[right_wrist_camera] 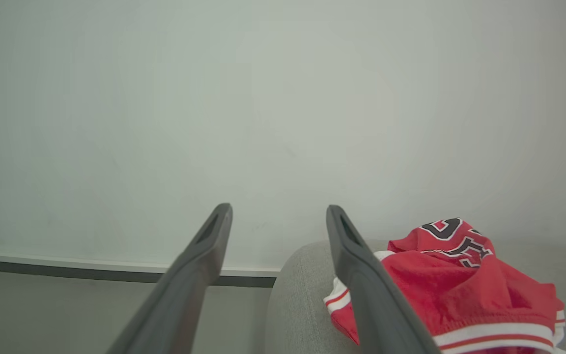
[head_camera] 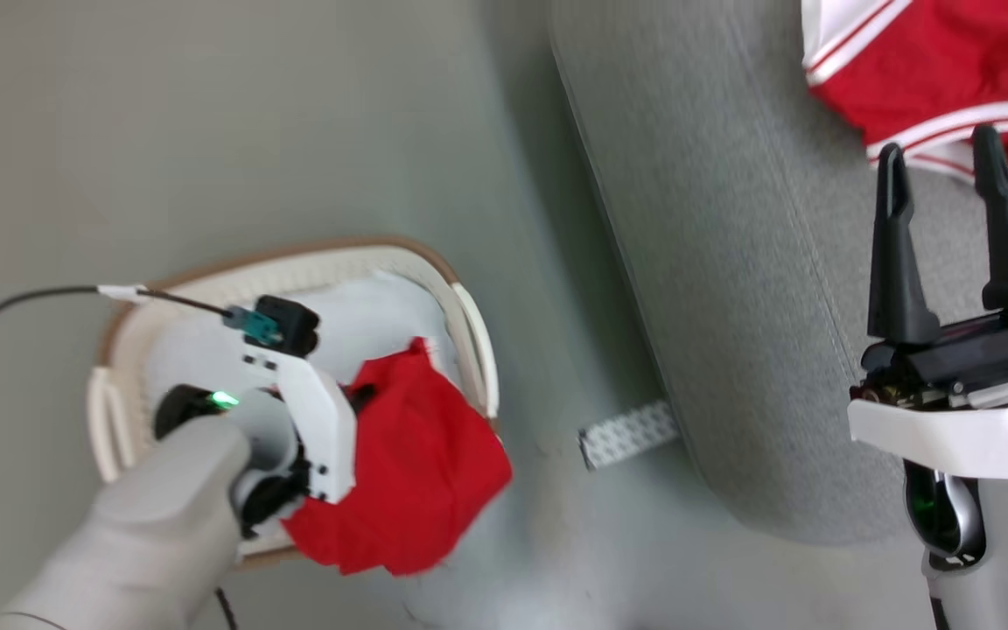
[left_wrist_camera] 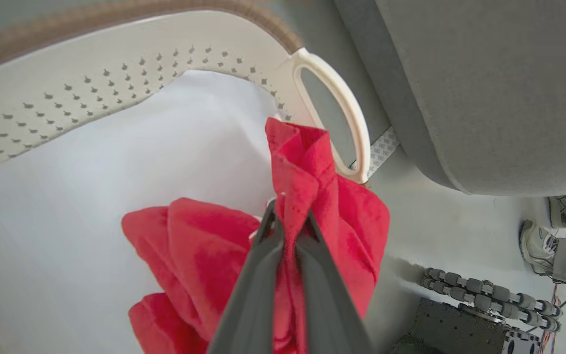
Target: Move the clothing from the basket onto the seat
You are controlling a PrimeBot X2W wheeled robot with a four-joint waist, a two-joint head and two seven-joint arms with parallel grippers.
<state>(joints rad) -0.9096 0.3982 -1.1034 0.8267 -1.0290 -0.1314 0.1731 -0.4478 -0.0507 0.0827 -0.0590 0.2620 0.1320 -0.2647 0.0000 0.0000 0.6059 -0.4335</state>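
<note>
My left gripper (left_wrist_camera: 285,221) is shut on a plain red garment (head_camera: 408,472), held above the cream basket (head_camera: 311,267). The cloth (left_wrist_camera: 199,246) hangs in folds over the basket's right side, near its loop handle (left_wrist_camera: 347,113). A pale bluish-white pad (left_wrist_camera: 116,172) lines the basket's bottom. A red jersey (head_camera: 915,70) with white striped trim lies on the grey seat (head_camera: 731,262) at the upper right; its black-and-white lettering (right_wrist_camera: 455,238) faces the right wrist camera. My right gripper (head_camera: 946,197) stands open and holds nothing, its fingertips just short of the jersey.
The basket stands on a pale floor (head_camera: 206,131) left of the seat. A white perforated strip (head_camera: 631,433) lies on the floor at the seat's edge. A person's shoe (left_wrist_camera: 538,246) and a cable chain (left_wrist_camera: 489,292) lie by the robot's base. A wall (right_wrist_camera: 263,123) rises beyond the seat.
</note>
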